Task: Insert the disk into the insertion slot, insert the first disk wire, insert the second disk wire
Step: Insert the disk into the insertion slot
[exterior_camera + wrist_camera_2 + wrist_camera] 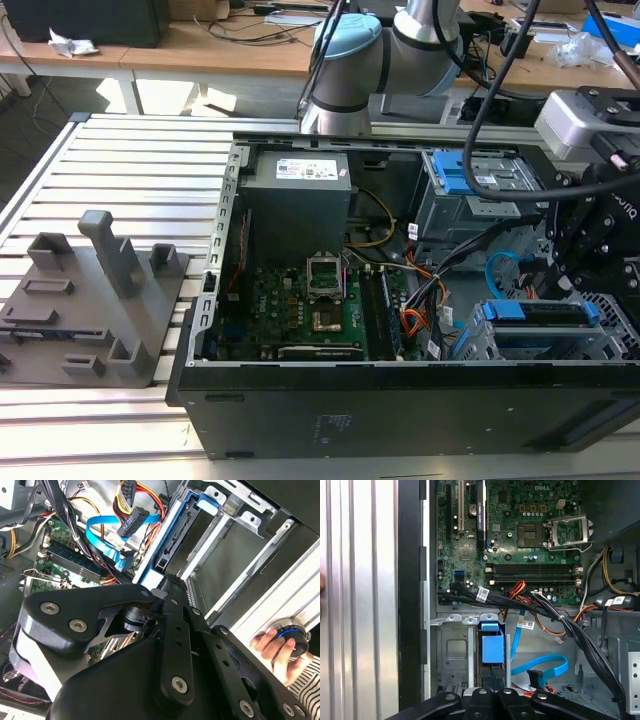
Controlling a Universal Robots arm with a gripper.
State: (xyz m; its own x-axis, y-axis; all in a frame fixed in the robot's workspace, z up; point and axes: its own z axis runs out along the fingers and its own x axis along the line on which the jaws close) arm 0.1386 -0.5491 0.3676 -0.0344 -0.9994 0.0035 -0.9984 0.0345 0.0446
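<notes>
The disk (492, 647) stands on edge inside the insertion slot (451, 650), its blue carrier framed by the silver cage walls; the cage sits in the corner of the computer case (400, 410) that lies nearest the camera on the exterior view's right. The gripper (494, 680) hangs directly over the disk's end with its 2 pads drawn together; whether they touch the carrier cannot be told. Just beside the cage a blue flat cable (540, 665) curls loose across the case floor, and a bundle of black wires (510, 602) crosses between the cage and the motherboard (520, 530). The case lies open on a slotted aluminium table (130, 170); a grey moulded fixture (90, 300) sits near the table's edge on the exterior view's left, close beside the case. In the second wrist view a person's hand (272, 647) rests on a round knob with a blue ring (290, 632).
</notes>
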